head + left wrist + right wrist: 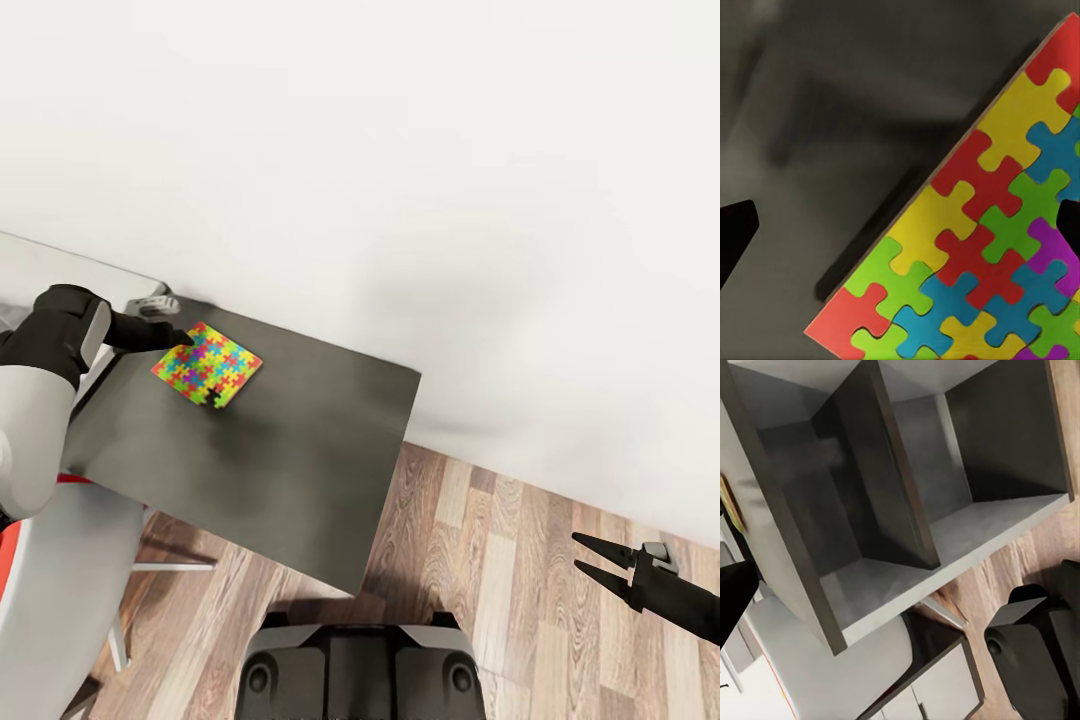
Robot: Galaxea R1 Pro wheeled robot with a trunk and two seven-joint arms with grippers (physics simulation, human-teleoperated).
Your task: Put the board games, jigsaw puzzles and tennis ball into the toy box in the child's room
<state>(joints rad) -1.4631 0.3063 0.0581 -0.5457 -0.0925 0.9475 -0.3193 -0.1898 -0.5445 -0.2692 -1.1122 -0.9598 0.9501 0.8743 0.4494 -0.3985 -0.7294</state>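
Note:
One jigsaw puzzle [207,366], a flat mat of bright interlocking pieces, lies near the back left corner of the table's dark grey side unit [300,460]. My left gripper [180,338] is low over the puzzle's left edge. In the left wrist view the puzzle [982,247] has one fingertip [735,232] over the dark top and the other over its coloured pieces, so the left gripper [900,225] is open. My right gripper [578,552] hangs open over the wooden floor, far from the table. The board games, tennis ball, toy box and bed are out of view.
A white wall runs behind the unit. A strip of light desk top [60,265] shows at the far left. A white chair [60,580] stands by the unit's front left. The right wrist view looks into the unit's open dark compartments [907,495]. My base [360,670] is close to the unit's front.

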